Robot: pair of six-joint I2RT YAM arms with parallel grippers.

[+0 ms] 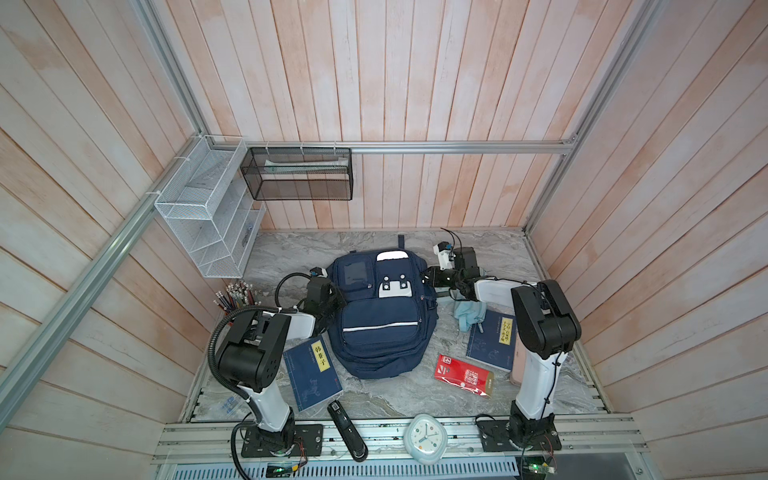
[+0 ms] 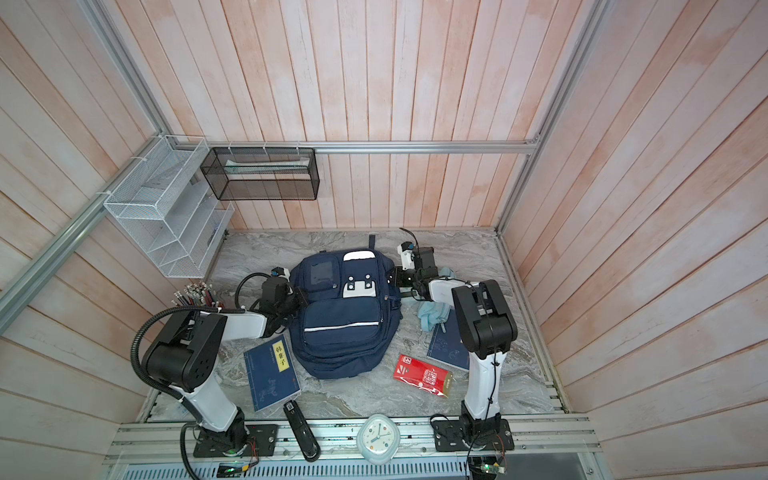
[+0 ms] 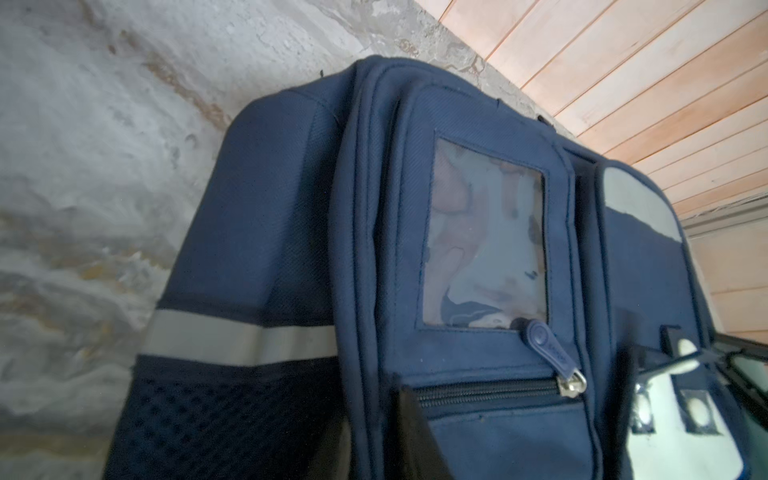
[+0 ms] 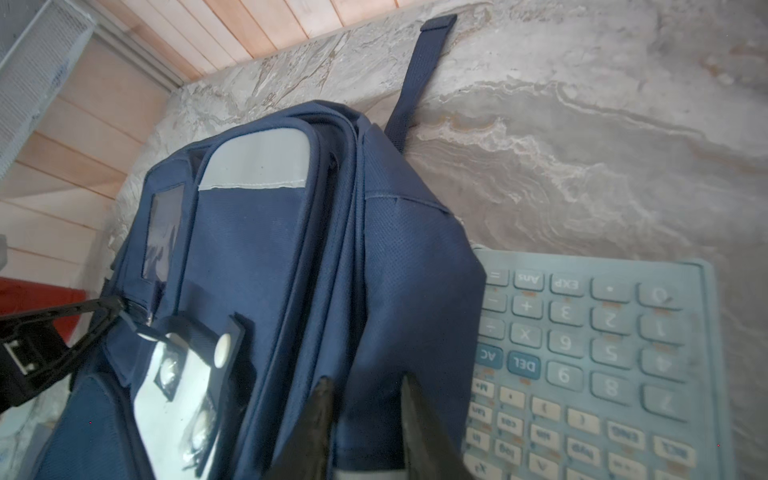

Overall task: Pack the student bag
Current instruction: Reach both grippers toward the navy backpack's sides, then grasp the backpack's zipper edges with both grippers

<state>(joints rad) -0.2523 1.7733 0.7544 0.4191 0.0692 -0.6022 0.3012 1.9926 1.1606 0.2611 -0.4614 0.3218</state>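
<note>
Nearest the camera, a white round-cornered alarm clock (image 1: 424, 438) and a black stapler (image 1: 347, 432) lay on the near aluminium rail (image 1: 461, 432).

Legible writing: a yellow cover label reading "韩非子" on the dark-blue softcover book (image 1: 311, 372) at near left, and keys marked Ans, EXP, AC and DEL on the pale-blue calculator (image 4: 590, 365) just beside the bag's right flank. Print on the red packet (image 1: 465, 376) was too small to read.

Both arms rose from bases on the near rail, bent at the elbow and reached inward. The left gripper (image 1: 332, 299) met the left flank of the student bag (image 1: 380, 328), a large navy-blue fabric backpack with white reflective stripes. Its jaws were closed on a piped edge beside a zip. The right gripper (image 4: 370, 415) met the right flank, jaws pinching a fold of navy fabric.

The student bag lay flat at the centre of the grey marble-pattern table (image 1: 291, 253), pockets up, long axis running near to far, carry loop toward the far wall.
</note>
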